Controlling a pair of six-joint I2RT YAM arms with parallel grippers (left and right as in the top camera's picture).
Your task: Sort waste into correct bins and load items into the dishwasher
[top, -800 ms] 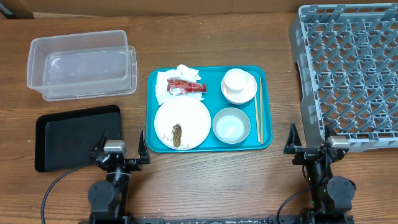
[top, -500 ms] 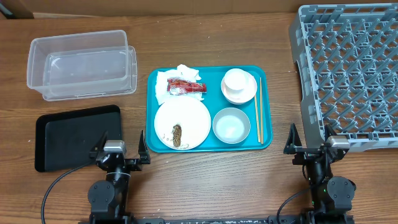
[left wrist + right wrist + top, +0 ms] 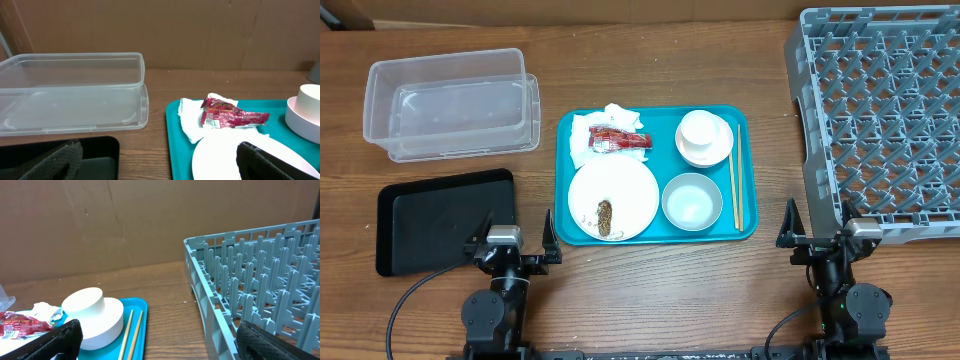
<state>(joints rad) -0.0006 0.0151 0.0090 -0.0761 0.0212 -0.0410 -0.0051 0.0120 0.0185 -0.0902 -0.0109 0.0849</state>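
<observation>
On the teal tray (image 3: 563, 170) lie a crumpled white napkin (image 3: 590, 140) with a red wrapper (image 3: 617, 140) on it, a white plate (image 3: 613, 200) with a brown food lump (image 3: 605, 216), a grey-blue bowl (image 3: 692, 201), a white cup on a white bowl and wooden chopsticks (image 3: 735, 185). The clear tub (image 3: 452, 103) and black tray (image 3: 440, 218) sit to the left, the grey dish rack (image 3: 880, 115) to the right. My left gripper (image 3: 517, 240) stands open at the front, between black tray and plate. My right gripper (image 3: 820, 233) is open by the rack's front corner. Both hold nothing.
A brown cardboard wall closes off the table's far side (image 3: 200, 30). In the left wrist view the wrapper (image 3: 230, 117) lies ahead to the right and the tub (image 3: 70, 95) ahead to the left. The right wrist view shows the cup (image 3: 92, 312), the chopsticks (image 3: 131, 327) and the rack (image 3: 250, 290).
</observation>
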